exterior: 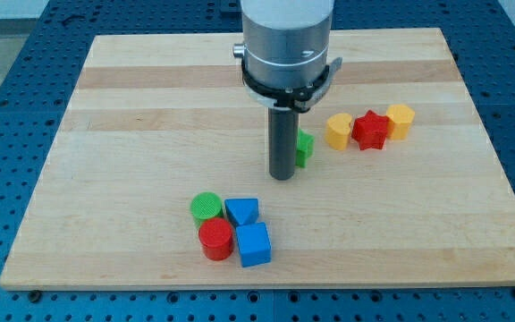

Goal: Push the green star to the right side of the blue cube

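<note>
The green star lies near the board's middle, mostly hidden behind my rod; only its right part shows. My tip rests on the board right against the star's left side, slightly below it. The blue cube sits near the view's bottom, well below and left of the tip. It is in a cluster with a blue triangular block, a red cylinder and a green cylinder.
A row of three blocks lies at the view's right of the star: a yellow block, a red star and a yellow block. The wooden board lies on a blue perforated table.
</note>
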Tool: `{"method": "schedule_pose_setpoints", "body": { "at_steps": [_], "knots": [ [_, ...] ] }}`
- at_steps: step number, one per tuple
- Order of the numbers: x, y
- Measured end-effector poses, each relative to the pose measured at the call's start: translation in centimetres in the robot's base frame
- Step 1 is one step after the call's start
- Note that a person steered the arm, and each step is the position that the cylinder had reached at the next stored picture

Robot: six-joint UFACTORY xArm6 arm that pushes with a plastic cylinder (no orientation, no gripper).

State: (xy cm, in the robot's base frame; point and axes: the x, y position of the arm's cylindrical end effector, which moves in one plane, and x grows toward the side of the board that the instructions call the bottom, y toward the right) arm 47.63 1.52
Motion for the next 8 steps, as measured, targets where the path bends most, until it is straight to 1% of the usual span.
{"method": "schedule_pose_setpoints", "body": {
  "at_steps": [1, 2, 3, 4, 5, 6, 7, 8],
  "knots": [
    [-1.7, 0.0],
    [-2.1, 0.0],
    [0.5, -0.1],
    [2.0, 5.7],
    [1.9, 11.6],
    [1.4, 12.9],
    [1.5, 11.8],
    [1.6, 8.0]
  ]
}}
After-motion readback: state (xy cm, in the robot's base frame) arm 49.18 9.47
